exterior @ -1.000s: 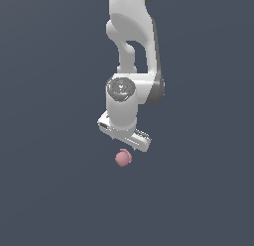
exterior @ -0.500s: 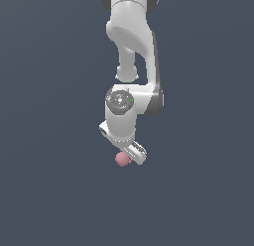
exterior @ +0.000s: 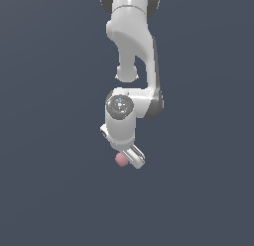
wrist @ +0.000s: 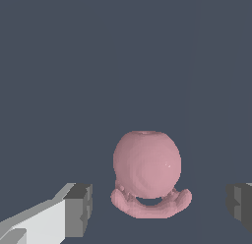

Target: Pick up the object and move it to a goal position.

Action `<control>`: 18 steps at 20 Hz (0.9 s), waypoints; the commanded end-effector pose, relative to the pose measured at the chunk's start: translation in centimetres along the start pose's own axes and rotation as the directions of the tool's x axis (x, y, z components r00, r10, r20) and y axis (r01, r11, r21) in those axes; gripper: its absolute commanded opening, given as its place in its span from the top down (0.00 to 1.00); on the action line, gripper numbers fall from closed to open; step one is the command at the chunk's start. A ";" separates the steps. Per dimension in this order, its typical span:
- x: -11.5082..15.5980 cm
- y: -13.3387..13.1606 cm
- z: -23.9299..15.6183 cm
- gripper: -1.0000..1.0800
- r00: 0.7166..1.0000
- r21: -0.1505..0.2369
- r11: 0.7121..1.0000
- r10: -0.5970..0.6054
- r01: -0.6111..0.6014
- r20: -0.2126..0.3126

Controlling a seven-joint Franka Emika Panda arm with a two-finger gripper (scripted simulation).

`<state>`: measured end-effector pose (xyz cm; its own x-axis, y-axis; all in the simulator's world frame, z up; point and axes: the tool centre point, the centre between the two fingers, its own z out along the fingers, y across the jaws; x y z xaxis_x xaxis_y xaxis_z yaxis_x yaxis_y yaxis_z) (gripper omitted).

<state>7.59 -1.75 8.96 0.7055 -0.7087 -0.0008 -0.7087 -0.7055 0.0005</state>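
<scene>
The small matte pink lumpy ball (wrist: 146,164) rests on the flat dark grey-blue surface (wrist: 98,66), between the spread dark-padded fingers (wrist: 78,208) of the white robot gripper (wrist: 160,206), touching neither. Only the wrist view shows that gap; in the exterior view the gripper (exterior: 130,159) half hides the ball (exterior: 120,160). The surroundings are featureless.

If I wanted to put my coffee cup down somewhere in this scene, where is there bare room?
Nearly everywhere. The dark floor is bare on both sides of the arm in the exterior view and in front of it. The one crowded spot is under the gripper, where the pink ball sits between the open fingers, with small gaps either side.
</scene>
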 end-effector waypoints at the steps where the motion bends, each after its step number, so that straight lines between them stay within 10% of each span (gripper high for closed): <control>1: 0.0 0.0 0.0 0.04 1.000 0.000 1.000 0.000 0.000 0.000; 18: 0.1 0.0 5.0 0.04 1.000 0.001 1.000 0.005 -0.005 -0.001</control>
<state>7.55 -1.79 3.90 0.7019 -0.7123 -0.0012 -0.7123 -0.7019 0.0012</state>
